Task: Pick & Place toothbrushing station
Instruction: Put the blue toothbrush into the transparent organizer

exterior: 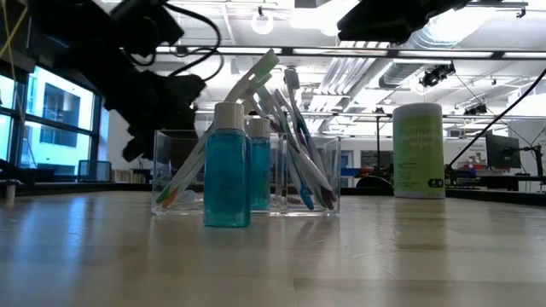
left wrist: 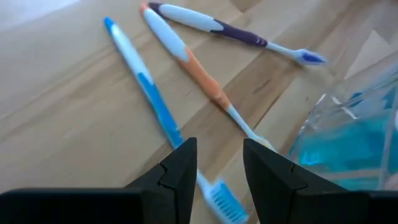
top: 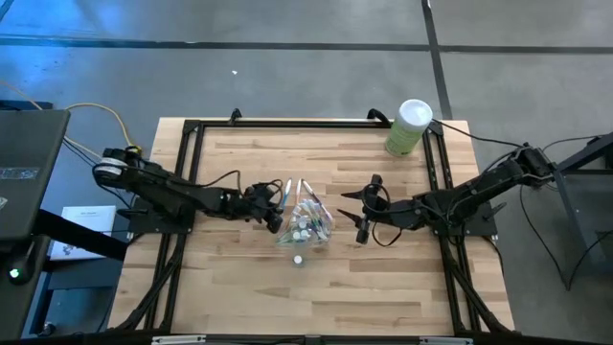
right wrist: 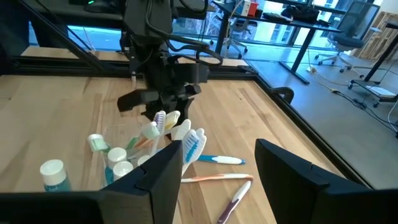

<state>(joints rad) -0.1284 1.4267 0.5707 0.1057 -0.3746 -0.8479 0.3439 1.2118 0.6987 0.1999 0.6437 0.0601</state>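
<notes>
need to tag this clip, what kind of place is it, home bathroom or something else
Not a bathroom: most likely a robotics lab or open office workshop. The wooden table sits in a black frame on a grey concrete floor, the low view shows exposed ceiling ducts and lights, and office chairs and desks stand behind the table.

Clear glossy plastic holder (exterior: 171, 170) on matt (pale) wooden table (top: 383, 278).

A robotics lab in an open-plan industrial office: a wooden table (top: 383, 278) in a black frame stands on a grey concrete floor (top: 287, 77), exposed ceiling ducts (exterior: 358, 68) and strip lights run overhead, and desks with office chairs (right wrist: 348, 25) line the windows
</notes>
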